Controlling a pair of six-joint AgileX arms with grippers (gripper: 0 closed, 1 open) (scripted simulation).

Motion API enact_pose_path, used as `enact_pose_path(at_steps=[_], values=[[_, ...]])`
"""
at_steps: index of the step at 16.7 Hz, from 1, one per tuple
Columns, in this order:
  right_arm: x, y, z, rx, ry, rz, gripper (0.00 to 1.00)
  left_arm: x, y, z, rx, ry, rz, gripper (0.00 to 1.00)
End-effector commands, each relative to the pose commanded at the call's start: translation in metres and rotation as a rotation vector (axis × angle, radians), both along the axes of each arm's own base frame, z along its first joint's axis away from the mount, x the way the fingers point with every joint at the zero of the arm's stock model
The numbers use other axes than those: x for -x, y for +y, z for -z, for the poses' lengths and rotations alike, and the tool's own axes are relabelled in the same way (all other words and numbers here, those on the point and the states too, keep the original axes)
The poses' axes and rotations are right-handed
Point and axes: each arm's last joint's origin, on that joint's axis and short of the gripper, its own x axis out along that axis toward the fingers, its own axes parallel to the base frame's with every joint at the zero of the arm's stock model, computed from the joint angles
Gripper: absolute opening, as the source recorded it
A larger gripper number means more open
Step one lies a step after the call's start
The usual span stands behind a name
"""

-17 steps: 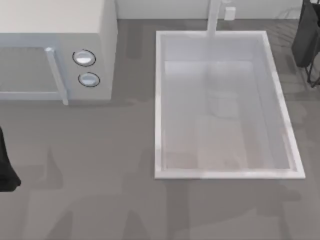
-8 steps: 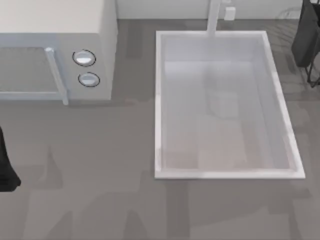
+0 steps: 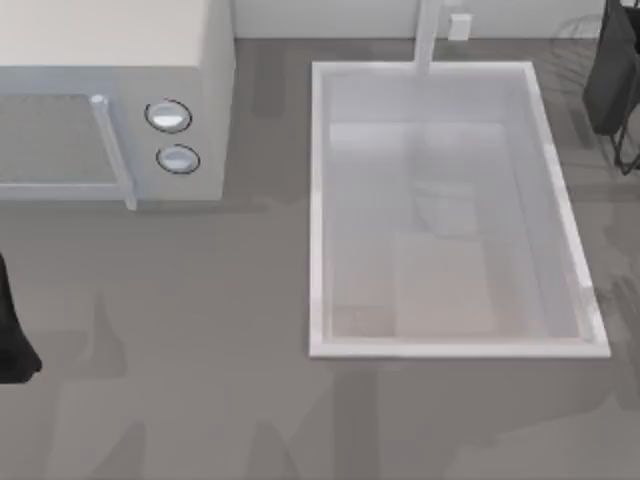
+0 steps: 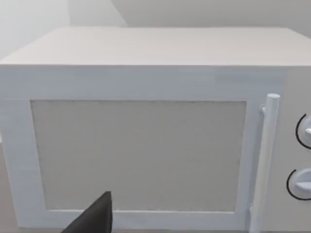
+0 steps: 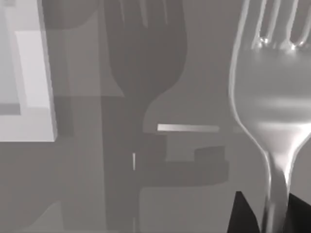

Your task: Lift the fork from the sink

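The sink sits on the grey desk, a large white-rimmed basin with pale glossy walls and floor, and a white faucet post rises at its far short edge. To the left of the sink stands a white microwave with two round knobs on the side nearest the sink and a vertical bar handle on its door.

The right arm is out of the top view, off to the right of the sink's near right corner. In the right wrist view the fork is seen close up, its tines and neck pale and shiny, with the handle running down between the two dark fingertips of the right gripper, which is clamped on the handle. The fork hangs above the grey desk and throws a broad fork-shaped shadow on it, and a white corner of the sink rim lies off to one side.

The left arm is parked well to the left of the sink, below the microwave at the picture's edge. Its wrist view faces the microwave door, with one dark fingertip in sight; whether that gripper is apart or together cannot be told.
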Motion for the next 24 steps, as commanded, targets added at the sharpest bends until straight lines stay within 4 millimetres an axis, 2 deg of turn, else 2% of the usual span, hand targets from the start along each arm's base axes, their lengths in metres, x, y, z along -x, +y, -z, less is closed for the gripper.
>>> enact_pose_path(at_steps=[5,18,24], values=[[0.001,0.0,0.0034,0.0,0.003,0.0,0.0,0.0,0.0,0.0,0.0,0.0,0.0,1.0],[0.001,0.0,0.0034,0.0,0.003,0.0,0.98,0.0,0.0,0.0,0.0,0.0,0.0,1.0],[0.001,0.0,0.0034,0.0,0.003,0.0,1.0,0.0,0.0,0.0,0.0,0.0,0.0,1.0]])
